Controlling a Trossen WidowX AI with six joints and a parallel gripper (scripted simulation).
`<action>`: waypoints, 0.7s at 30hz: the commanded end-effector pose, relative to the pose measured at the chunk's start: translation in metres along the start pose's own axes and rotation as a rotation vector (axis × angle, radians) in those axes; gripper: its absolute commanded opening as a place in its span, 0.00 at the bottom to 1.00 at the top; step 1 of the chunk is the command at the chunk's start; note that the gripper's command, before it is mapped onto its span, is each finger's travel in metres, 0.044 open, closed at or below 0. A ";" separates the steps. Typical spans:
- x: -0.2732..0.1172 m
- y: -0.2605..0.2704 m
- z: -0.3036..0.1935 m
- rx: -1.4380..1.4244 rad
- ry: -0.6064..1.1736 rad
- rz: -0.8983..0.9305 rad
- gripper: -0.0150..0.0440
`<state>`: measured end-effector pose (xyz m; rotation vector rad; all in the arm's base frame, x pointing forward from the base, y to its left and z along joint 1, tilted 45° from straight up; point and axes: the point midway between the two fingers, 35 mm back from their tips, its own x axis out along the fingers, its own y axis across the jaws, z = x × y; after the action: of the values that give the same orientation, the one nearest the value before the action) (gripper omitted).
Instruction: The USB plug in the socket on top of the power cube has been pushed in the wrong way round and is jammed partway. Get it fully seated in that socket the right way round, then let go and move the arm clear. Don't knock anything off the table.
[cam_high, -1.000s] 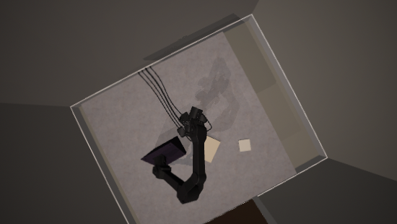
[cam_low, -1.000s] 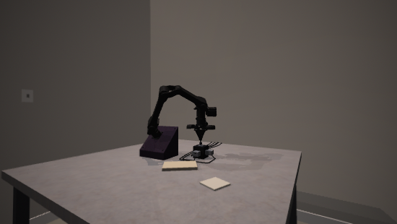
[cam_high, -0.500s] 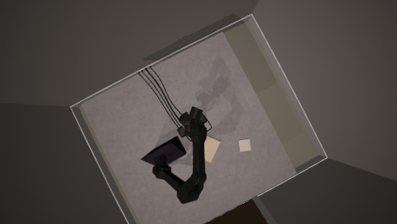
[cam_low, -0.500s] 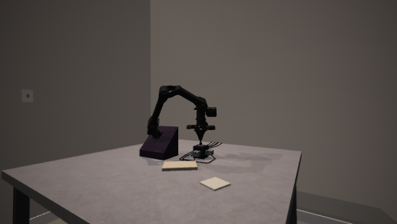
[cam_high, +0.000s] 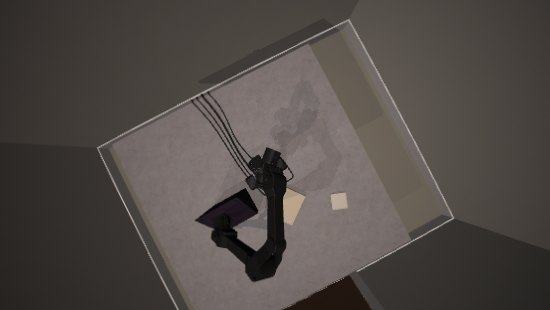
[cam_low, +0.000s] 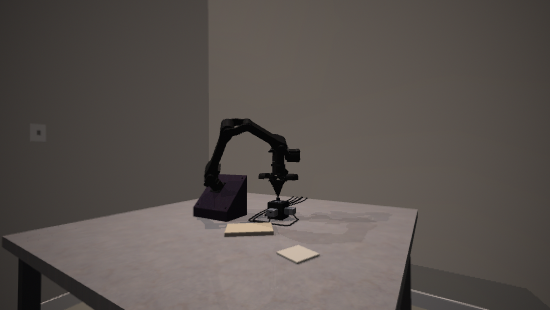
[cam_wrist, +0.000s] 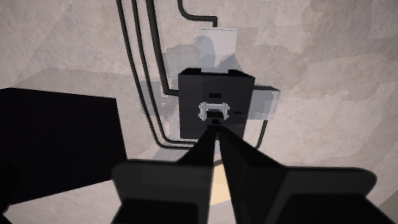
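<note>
The power cube is a small black box standing upright on the table. In the wrist view a bright metal rim shows on its top, around the dark socket area. My gripper points straight down over the cube, its fingertips nearly together and shut on the small dark USB plug. The plug is at or just above the socket, mostly hidden by the fingers. How deep it sits and which way round it is cannot be told. In the top view the arm hides the fingertips and most of the cube.
Pale grey plugs stick out from the cube's sides, with black cables running beside it. The dark purple wedge carries the arm's base. A cream block and a pale square lie nearby.
</note>
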<state>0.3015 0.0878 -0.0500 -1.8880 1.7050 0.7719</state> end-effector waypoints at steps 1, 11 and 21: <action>0.002 0.000 0.000 -0.006 0.006 0.000 0.25; 0.003 0.000 0.000 -0.006 0.006 0.000 0.25; 0.004 0.000 0.000 -0.006 0.006 0.000 0.25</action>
<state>0.3016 0.0863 -0.0515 -1.8886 1.7039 0.7721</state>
